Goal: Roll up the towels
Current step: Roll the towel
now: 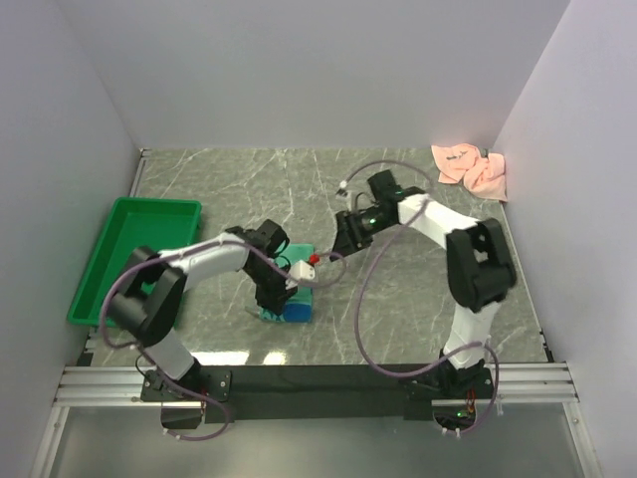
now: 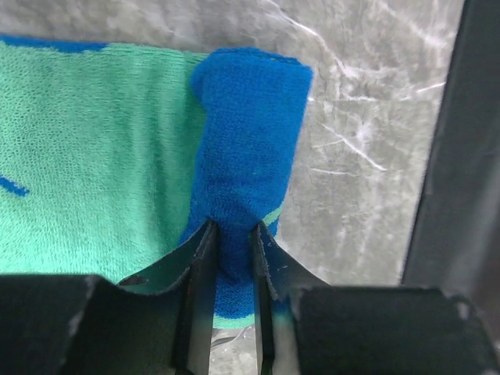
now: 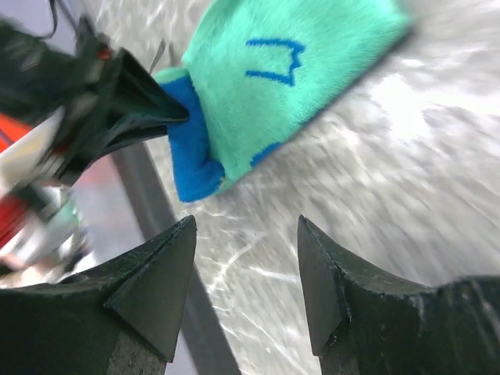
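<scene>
Left claw (image 2: 233,251) is clamped on the teal towel (image 2: 101,156). Its jaws are nearly together, pinching the thick blue fold at the towel's edge, with the cloth bunched up between the fingers (image 2: 205,262). In the left wrist view that blue fold runs straight away from the claw as a raised ridge; the flat teal part spreads to the left of it and bare tabletop (image 2: 367,156) lies to the right.

Right claw (image 3: 246,226) is open wide with nothing between the jaws, only marble under them. It is clear of the towel, not touching it. Its wrist view is motion-blurred, but it does show the teal cloth with blue markings ahead, and the left claw gripping the blue end from the left side.

From the top view the teal towel sits near the middle of the tabletop, toward the near edge and slightly left of centre, mostly covered by the left claw. The right arm reaches in from the right, and its claw sits just beside the left one, on the far-right side of the towel.

Pink towel (image 1: 470,167) lies crumpled in the far right corner, right up by the wall — well apart from both claws.

Tray (image 1: 159,205) is on the left side of the tabletop, apart from the teal towel.
</scene>
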Robot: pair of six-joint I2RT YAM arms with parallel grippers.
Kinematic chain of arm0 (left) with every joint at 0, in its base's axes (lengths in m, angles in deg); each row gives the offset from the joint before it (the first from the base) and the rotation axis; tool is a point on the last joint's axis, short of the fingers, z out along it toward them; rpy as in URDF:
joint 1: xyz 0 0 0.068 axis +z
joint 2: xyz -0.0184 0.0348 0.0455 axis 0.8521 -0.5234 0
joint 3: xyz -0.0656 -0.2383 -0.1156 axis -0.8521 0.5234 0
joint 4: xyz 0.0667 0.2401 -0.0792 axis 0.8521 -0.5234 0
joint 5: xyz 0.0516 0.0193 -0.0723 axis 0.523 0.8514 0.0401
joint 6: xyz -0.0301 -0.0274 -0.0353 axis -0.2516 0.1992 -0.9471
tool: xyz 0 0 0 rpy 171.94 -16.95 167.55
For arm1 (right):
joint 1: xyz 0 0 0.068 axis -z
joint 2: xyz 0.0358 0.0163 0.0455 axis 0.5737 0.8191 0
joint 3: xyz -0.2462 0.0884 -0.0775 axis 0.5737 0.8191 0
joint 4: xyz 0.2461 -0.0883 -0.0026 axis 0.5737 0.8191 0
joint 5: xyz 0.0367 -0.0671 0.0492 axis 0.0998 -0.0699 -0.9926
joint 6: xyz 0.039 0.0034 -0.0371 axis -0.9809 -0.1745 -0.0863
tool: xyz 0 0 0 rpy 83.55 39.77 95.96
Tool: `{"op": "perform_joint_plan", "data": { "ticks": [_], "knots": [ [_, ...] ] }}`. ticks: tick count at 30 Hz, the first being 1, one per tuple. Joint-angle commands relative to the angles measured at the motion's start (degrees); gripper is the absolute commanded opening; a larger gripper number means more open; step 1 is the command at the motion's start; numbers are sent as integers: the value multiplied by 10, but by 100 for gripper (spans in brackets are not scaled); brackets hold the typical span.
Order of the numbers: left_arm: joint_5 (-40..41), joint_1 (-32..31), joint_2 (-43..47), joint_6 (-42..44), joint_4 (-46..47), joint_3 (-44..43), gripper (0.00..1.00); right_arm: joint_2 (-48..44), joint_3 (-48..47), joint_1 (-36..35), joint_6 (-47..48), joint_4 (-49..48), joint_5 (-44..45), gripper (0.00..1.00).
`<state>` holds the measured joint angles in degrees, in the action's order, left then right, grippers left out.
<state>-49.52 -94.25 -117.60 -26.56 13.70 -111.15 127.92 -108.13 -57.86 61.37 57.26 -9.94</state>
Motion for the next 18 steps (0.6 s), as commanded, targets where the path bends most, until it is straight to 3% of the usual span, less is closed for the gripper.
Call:
{"op": "perform_joint_plan", "data": {
  "ticks": [1,13,18],
  "knots": [
    [-30,30,-78,23,-116,-34,1,-92,39,32,2,-58,54,62],
    [-90,101,-285,46,-219,-243,6,-408,247,63,84,-72,172,63],
    [-93,119,-344,45,-235,-298,6,-430,263,-13,108,-74,215,63]
  ]
}}
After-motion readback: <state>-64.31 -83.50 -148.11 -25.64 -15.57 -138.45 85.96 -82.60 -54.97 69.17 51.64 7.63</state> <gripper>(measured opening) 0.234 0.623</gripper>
